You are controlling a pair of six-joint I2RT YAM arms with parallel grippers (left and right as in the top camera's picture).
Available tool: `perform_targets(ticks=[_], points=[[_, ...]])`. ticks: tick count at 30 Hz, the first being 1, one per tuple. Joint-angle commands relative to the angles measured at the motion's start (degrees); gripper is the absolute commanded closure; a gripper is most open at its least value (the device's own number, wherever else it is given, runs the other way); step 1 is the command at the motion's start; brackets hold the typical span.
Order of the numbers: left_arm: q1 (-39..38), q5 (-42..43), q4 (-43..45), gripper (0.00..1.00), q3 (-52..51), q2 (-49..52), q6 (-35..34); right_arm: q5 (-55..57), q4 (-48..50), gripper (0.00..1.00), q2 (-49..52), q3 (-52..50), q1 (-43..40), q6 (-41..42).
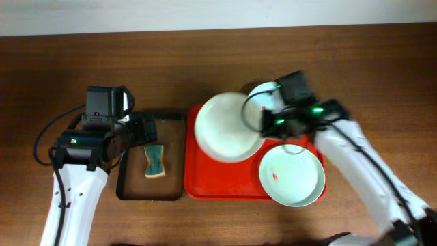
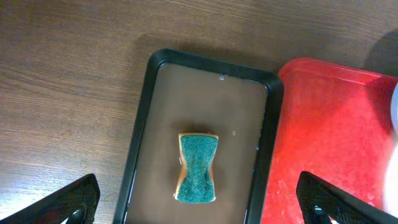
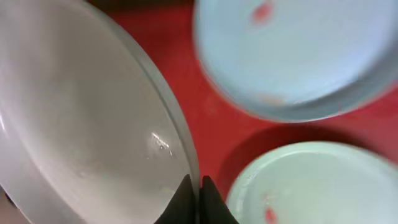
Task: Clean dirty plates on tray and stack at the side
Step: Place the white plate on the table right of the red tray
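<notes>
The red tray [image 1: 225, 186] lies mid-table. My right gripper [image 1: 265, 120] is shut on the right rim of the white plate [image 1: 227, 127] and holds it tilted over the tray's back left. In the right wrist view the fingers [image 3: 198, 194] pinch that rim [image 3: 87, 124]. The pale blue plate [image 3: 292, 56] and the mint green plate [image 3: 320, 186] both show red smears. From overhead the mint plate [image 1: 292, 175] lies at the tray's front right. The blue plate [image 1: 262, 89] is mostly hidden behind my right wrist. My left gripper [image 1: 140, 130] is open and empty.
A narrow black tray [image 1: 130, 188] stands left of the red tray, with a green and yellow sponge [image 1: 155, 161] in it. In the left wrist view the sponge [image 2: 198, 167] lies between my open fingers, with the red tray [image 2: 329, 124] to the right.
</notes>
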Motion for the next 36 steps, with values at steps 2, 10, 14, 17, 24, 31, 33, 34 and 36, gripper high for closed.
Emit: perform_targets(ticks=[2,10,14,17,24,31,33,34,36], points=[[0.2,-0.4,0.1,0.01,0.1,-0.2,-0.1,-2.0,-2.6,0.96,-2.3,0.9,-18.6,0.0],[0.2,-0.4,0.1,0.01,0.1,-0.2,-0.1,6.1,-0.6,0.96,0.7,-7.6,-50.6,0.5],[0.2,-0.4,0.1,0.01,0.1,-0.2,-0.2,11.1,13.2,0.96,0.7,-19.6,-51.5,3.5],[0.2,-0.4,0.1,0.01,0.1,-0.2,-0.1,11.1,20.4,0.82,0.7,-25.2,-51.4,3.7],[0.2,-0.4,0.1,0.01,0.2,-0.2,-0.1,-8.0,-3.0,0.34,-2.0,-17.8,-50.5,-16.2],[0.2,-0.4,0.1,0.01,0.2,-0.2,-0.1,7.9,-10.4,0.42,-1.9,-18.3,-31.2,-8.5],[0.2,-0.4,0.1,0.01,0.2,-0.2,-0.1,8.9,-9.9,0.47,-1.9,-20.0,-27.6,-7.1],[0.2,-0.4,0.1,0.01,0.1,-0.2,-0.1,8.9,-9.1,0.50,-1.9,-21.1,-26.4,-6.4],[0.2,-0.4,0.1,0.01,0.1,-0.2,-0.1,9.0,-8.6,0.59,-1.9,-22.6,-25.1,-4.8]])
